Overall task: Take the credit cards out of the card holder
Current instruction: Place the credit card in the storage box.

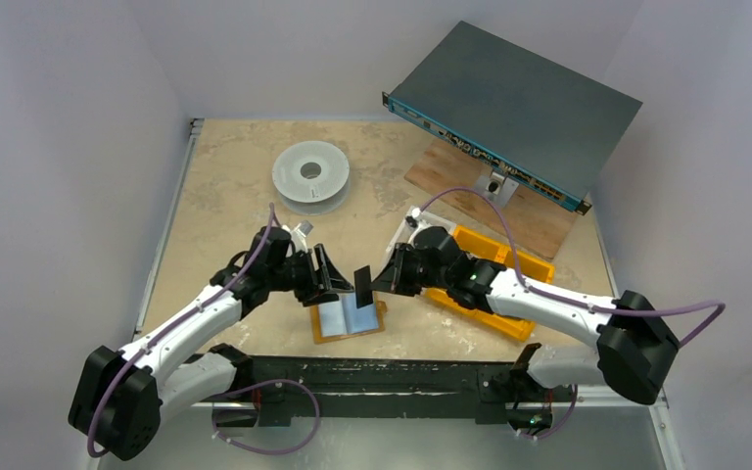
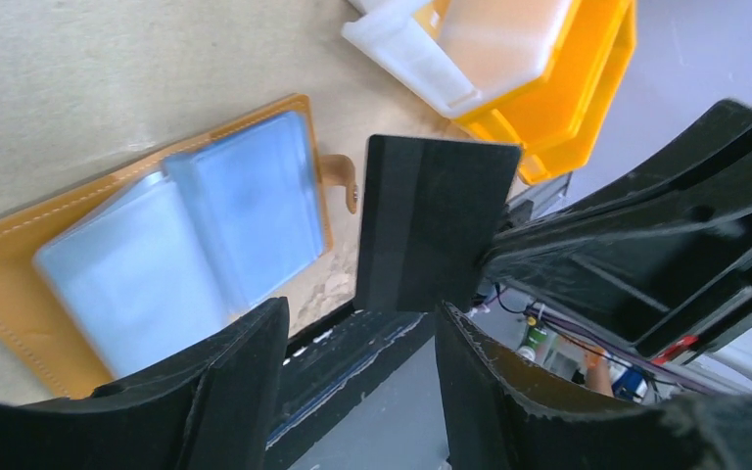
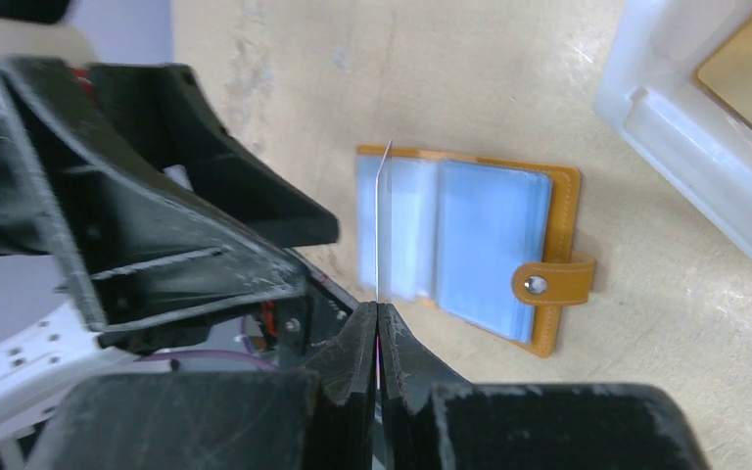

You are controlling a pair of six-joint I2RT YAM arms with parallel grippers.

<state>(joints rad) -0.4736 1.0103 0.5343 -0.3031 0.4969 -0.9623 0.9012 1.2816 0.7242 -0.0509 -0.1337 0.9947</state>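
One dark card is out, pinched upright by the right gripper above the open holder lying on the table, left gripper spread alongside; any cards left in the sleeves aren't visible.

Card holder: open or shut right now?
Open. The card holder lies spread flat, blue sleeves facing up, strap tab unsnapped and sticking out past its edge.

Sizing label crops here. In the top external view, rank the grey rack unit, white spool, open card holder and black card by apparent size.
1. grey rack unit
2. white spool and card holder, too alike to separate
3. black card, smallest, though held raised, nearer the camera
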